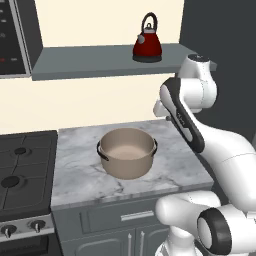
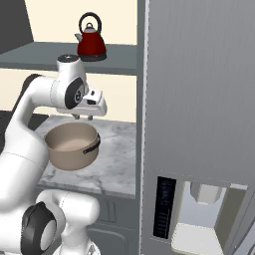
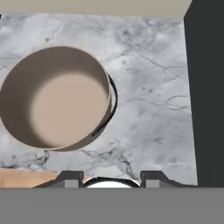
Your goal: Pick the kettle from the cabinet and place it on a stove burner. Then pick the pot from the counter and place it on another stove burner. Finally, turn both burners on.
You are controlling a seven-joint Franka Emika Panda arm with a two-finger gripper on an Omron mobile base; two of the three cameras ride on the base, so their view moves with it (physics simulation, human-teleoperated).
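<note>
Red kettle [image 1: 147, 45] stands upright on the dark grey wall shelf [image 1: 100, 61], well above the marble worktop [image 1: 180, 160]. Beige pot [image 1: 127, 151] sits on the worktop, right of the black cooktop [image 1: 25, 170]. End effector [image 3: 111, 179] hangs above the worktop beside the pot, its 2 fingertips parted, nothing between them.

Glossy red kettle [image 1: 147, 46], matte beige pot [image 1: 127, 152], veined marble counter [image 1: 180, 165].
</note>
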